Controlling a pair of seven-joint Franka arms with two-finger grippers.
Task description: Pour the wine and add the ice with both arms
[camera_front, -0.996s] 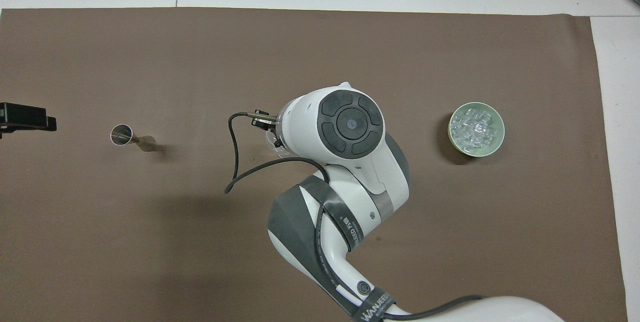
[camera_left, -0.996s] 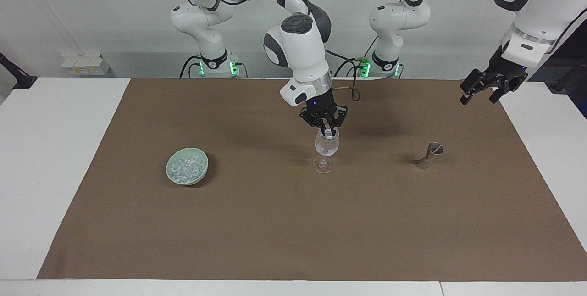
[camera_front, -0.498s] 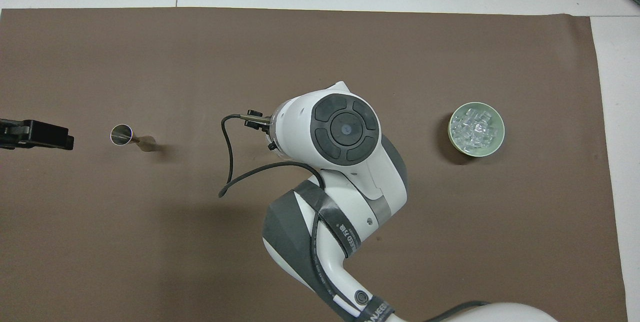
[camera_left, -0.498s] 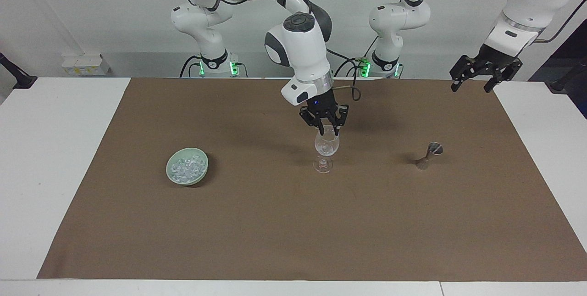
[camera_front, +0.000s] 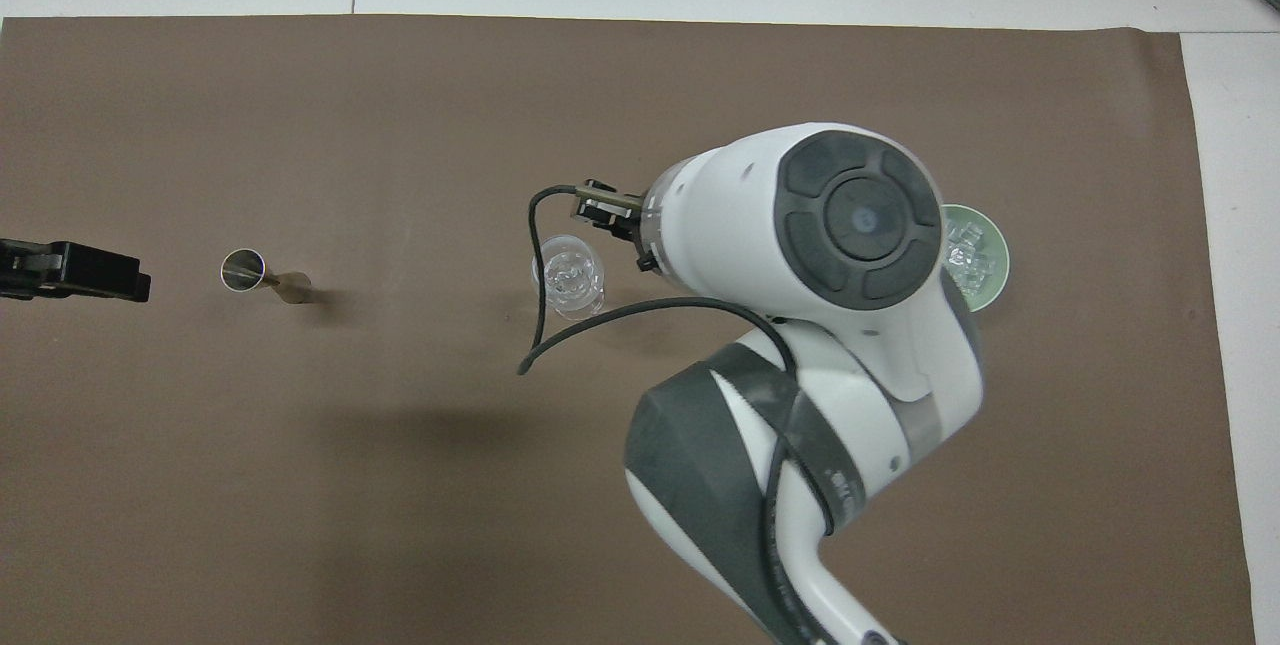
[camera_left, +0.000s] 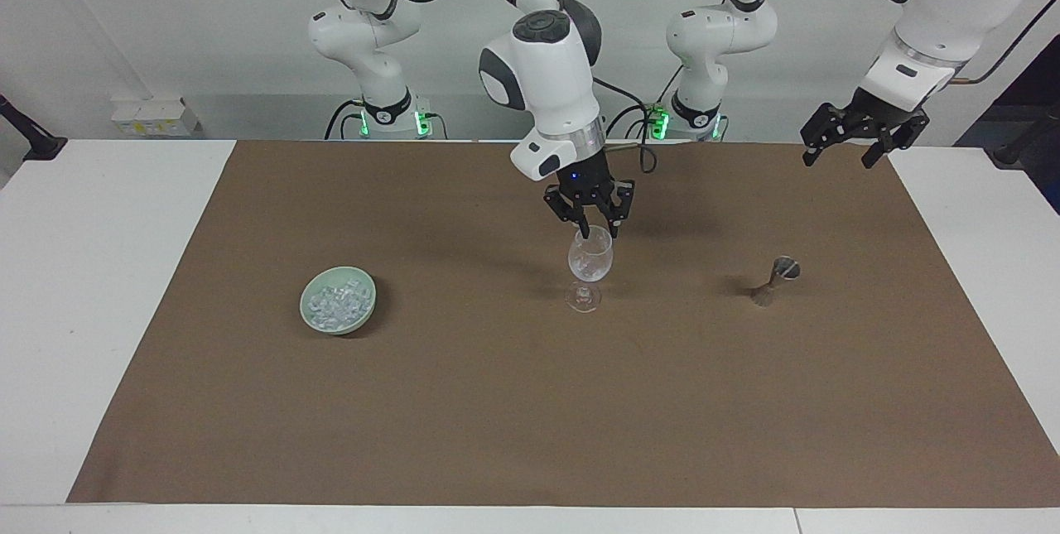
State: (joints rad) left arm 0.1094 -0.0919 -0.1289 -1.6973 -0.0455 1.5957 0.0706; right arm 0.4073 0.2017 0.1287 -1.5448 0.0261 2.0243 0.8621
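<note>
A clear stemmed glass [camera_left: 590, 263] [camera_front: 568, 275] stands mid-cloth with a few ice chunks in its bowl. Just above its rim hangs my right gripper [camera_left: 599, 229], open, nothing between its fingers; in the overhead view its own wrist partly hides it. More ice [camera_left: 335, 302] is heaped in a pale green bowl [camera_left: 369, 295] [camera_front: 995, 280] toward the right arm's end, half covered from above by the right arm. My left gripper [camera_left: 838, 158] [camera_front: 75, 270] is raised over the cloth's edge at the left arm's end, open and empty. Wine is out of view.
A small metal jigger [camera_left: 774, 279] [camera_front: 245, 271] stands on the brown cloth [camera_left: 497, 418] between the glass and the left arm's end. White tabletop borders the cloth on all sides but the robots'. The right arm's black cable [camera_front: 540, 325] loops above the glass.
The right gripper, shut on an ice chunk at the glass's mouth, has opened and risen slightly; its wrist swung toward the bowl. The left gripper has lifted and drawn back toward the robots.
</note>
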